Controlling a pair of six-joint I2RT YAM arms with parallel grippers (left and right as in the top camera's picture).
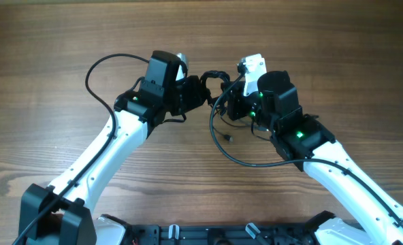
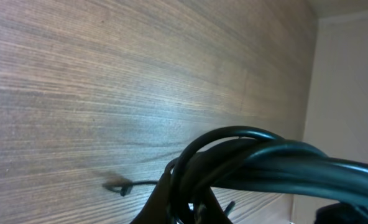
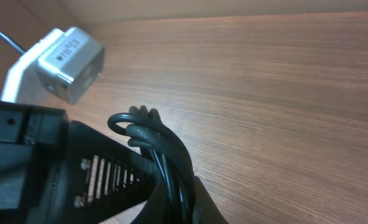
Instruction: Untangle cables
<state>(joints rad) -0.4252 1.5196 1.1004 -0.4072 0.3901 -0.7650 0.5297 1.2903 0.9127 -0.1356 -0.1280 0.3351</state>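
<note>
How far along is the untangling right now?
Done: both arms have reached the cables at mid-table. In hand: the left gripper and the right gripper are each shut on a bunch of black loops, seen close in both wrist views. Left: the strands remain looped together between them, so pulling apart and laying them out is still to do.

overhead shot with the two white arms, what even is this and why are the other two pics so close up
These are two robot arms at a wooden table, seen from above. The other two pictures come from small cameras on each wrist, hence the closeness. Between the arms is a bundle of thin black cables. The left gripper is shut on the cables, and the right gripper is shut on a bunch of loops. One loose strand lies on the wood.
</note>
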